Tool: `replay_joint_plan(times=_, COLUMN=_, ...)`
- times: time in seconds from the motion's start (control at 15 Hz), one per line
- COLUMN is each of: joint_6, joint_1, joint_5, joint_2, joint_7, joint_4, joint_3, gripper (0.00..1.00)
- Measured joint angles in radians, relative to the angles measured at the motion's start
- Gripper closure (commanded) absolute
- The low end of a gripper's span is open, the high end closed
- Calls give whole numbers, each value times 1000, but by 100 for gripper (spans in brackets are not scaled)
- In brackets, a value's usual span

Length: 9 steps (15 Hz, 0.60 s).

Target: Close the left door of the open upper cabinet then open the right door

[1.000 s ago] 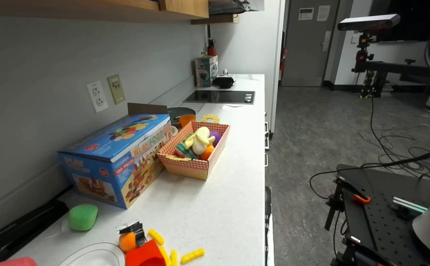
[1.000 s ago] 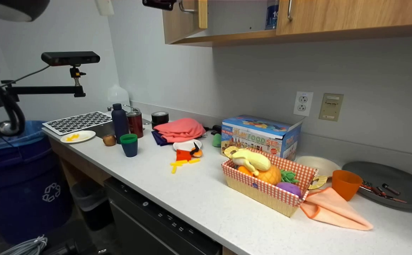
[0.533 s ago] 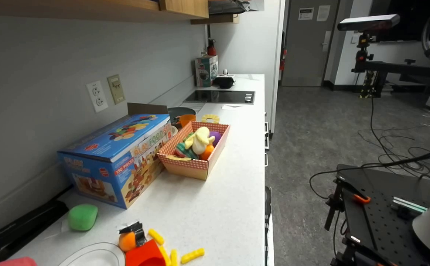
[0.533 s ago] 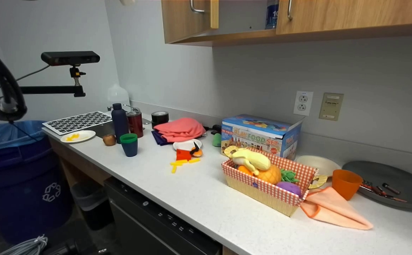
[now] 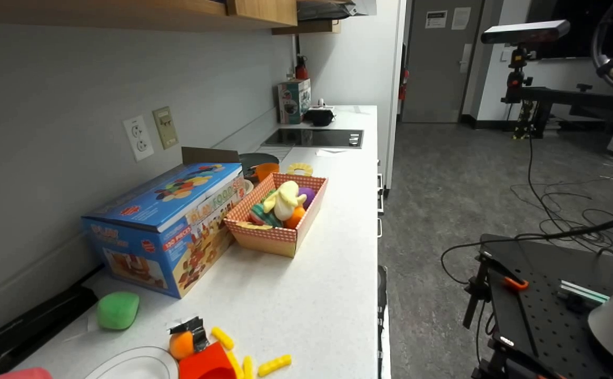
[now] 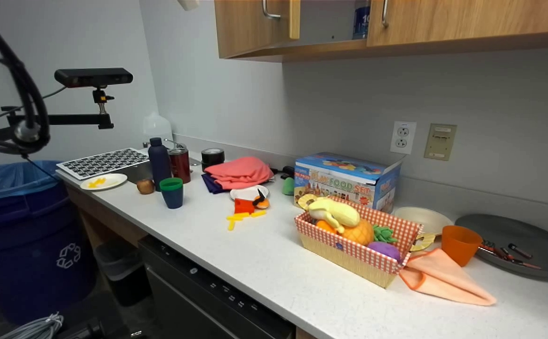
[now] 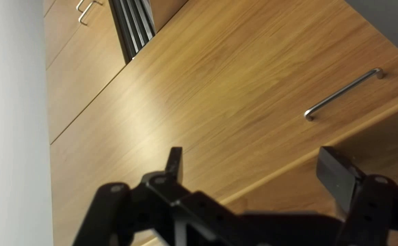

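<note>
The light-wood upper cabinet (image 6: 311, 51) spans the top of an exterior view. Its left door (image 6: 253, 28) stands ajar, with a metal handle near the free edge. A blue-labelled bottle (image 6: 361, 21) shows inside the gap. The right door (image 6: 471, 19) lies flat against the cabinet. In the wrist view, the right door (image 7: 226, 85) fills the middle, its handle (image 7: 342, 94) beyond my right finger. My gripper (image 7: 248, 150) is wide open with nothing between its fingers; both exterior views leave it out. Contact with the left door cannot be judged.
Arm cables (image 6: 29, 108) hang at the left, by a camera on a mount (image 6: 94, 77). Below the cabinet, the white counter (image 6: 236, 254) carries a blue play food box (image 6: 335, 181), a checked basket (image 6: 349, 263) and a dark bottle (image 6: 160, 165). Farther cabinets (image 7: 79, 51) show in the wrist view.
The left door has swung partway toward the cabinet, narrowing the gap. The dark gripper part near its handle has left the exterior view. Arm cables have shifted.
</note>
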Motion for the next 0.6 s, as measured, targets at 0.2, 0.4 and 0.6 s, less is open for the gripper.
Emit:
replay_joint_plan(times=0.2, joint_6=-120, joint_1=131, joint_5=-21, joint_2=38, joint_7=0, joint_4=1, joint_3=-67, gripper=0)
replay_joint_plan(times=0.4, joint_6=-179, joint_1=214, joint_5=-37, joint_2=58, joint_7=0, joint_4=5, joint_3=-118, gripper=0)
replay_joint_plan(times=0.6, joint_6=-194, joint_1=263, joint_5=-58, joint_2=68, joint_7=0, joint_4=8, joint_3=-156, gripper=0)
